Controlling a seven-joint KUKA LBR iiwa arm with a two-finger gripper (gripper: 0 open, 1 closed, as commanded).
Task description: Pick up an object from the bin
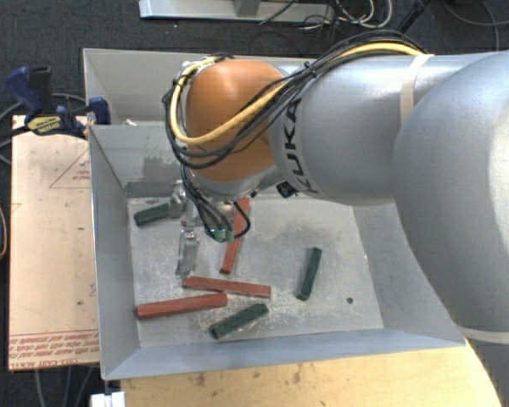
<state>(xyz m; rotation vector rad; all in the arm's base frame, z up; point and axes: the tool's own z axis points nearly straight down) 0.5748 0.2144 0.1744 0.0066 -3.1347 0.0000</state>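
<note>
The arm (390,125) is a thick, smooth tube of silver-grey metal with rounded joints, and a paler band (413,79) runs round it where two sections meet. Black lettering (290,147) on its side reads KUKA, running crosswise round the casing. A glossy orange cover (229,117), dome-shaped like a ball, caps the wrist. A bundle of cables (205,138) wraps over this dome: one yellow cable among several thin black ones, drawn together along the grey casing. Below the dome sits a small cluster of dark and metal parts with a loop of black cable (217,228). The claw (187,257) is narrow, pale grey bare metal.
</note>
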